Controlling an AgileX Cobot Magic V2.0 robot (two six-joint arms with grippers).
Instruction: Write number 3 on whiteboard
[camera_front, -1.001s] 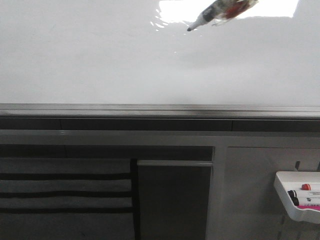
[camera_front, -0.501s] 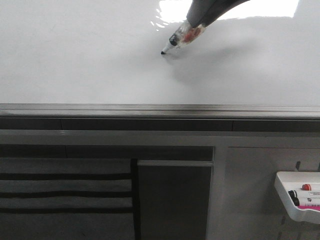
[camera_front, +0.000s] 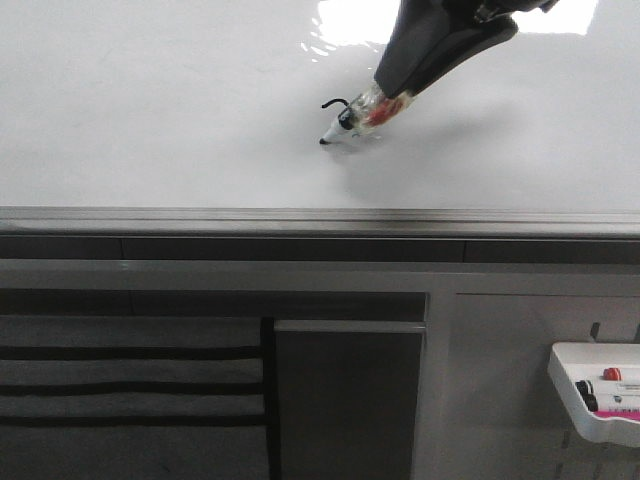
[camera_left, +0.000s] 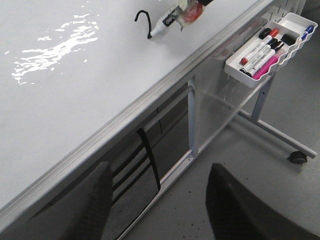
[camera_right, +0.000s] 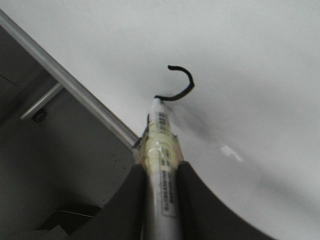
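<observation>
while marker (camera_front: 362, 115) tip touches whiteboard (camera_front: 150, 110): right gripper (camera_right: 161, 172) clamped on marker
number 3 (camera_right: 179, 84): one black hooked curve only
left gripper (camera_left: 157, 210): fingers spread

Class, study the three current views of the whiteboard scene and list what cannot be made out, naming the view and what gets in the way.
- Front view: part of the black stroke lies behind the marker.
- Front view: the marker tray is cut by the frame edge.
- Right wrist view: the label print on the marker is too small to read.
- Left wrist view: the left gripper is blurred and cropped by the bottom edge.
- Front view: glare washes out the whiteboard.
</observation>
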